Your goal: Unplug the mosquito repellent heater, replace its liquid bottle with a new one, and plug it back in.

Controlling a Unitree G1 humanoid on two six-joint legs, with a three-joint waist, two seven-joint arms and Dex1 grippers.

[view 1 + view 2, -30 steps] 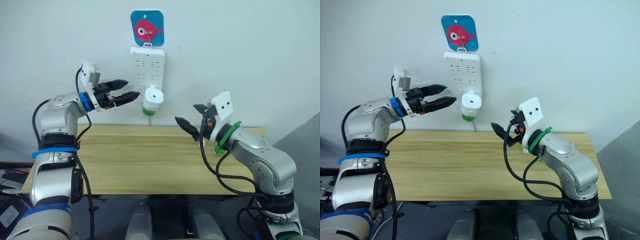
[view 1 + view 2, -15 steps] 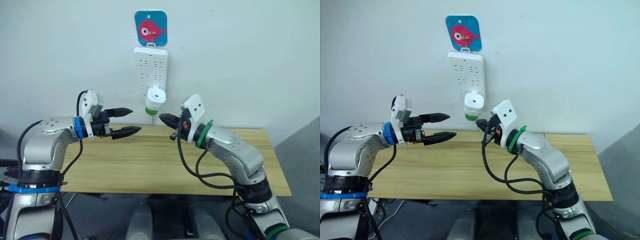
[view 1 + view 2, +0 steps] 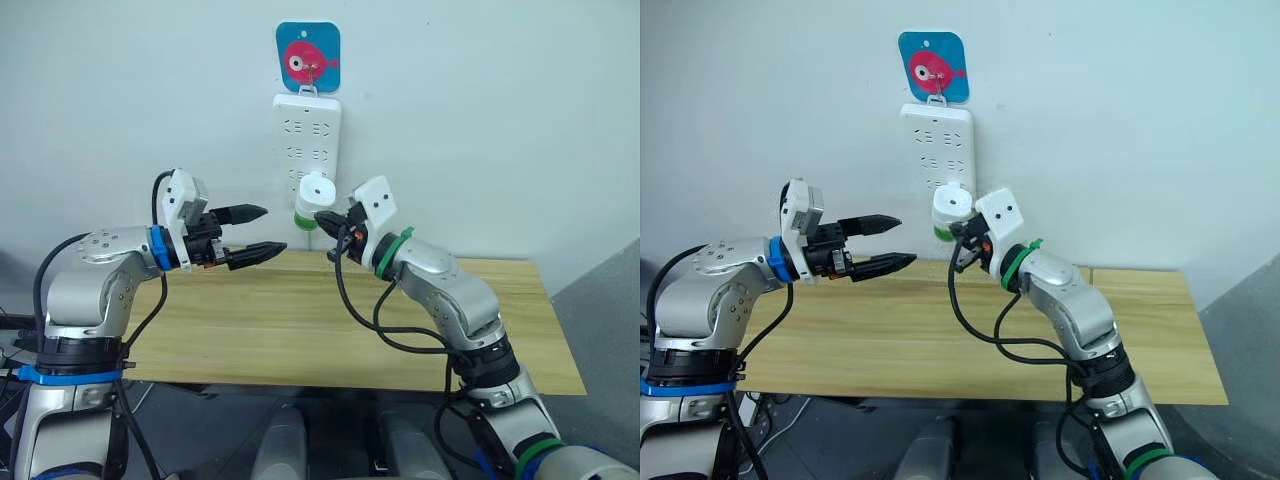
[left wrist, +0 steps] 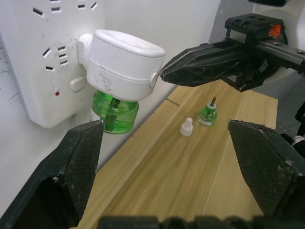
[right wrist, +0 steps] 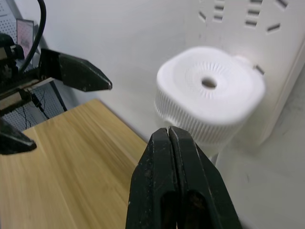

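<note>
The mosquito repellent heater [image 3: 314,189] is a white rounded unit plugged into the low end of the wall power strip [image 3: 305,125]. A green liquid bottle [image 4: 114,113] hangs under the heater. My right gripper [image 3: 321,216] is shut and empty, its tips at the heater's side [image 4: 125,59], touching or nearly so. My left gripper [image 3: 272,229] is open and empty, a short way left of the heater and slightly lower. A small green bottle [image 4: 208,114] with a wick stands on the table beside a loose white cap [image 4: 187,127].
The power strip hangs from a blue hook plate with a red fish [image 3: 308,57] on the white wall. The wooden table [image 3: 300,320] stands against that wall, below both arms.
My right gripper shut and swung left from the table's right side up to the heater. My left gripper drew back toward me from beside the heater, still open.
</note>
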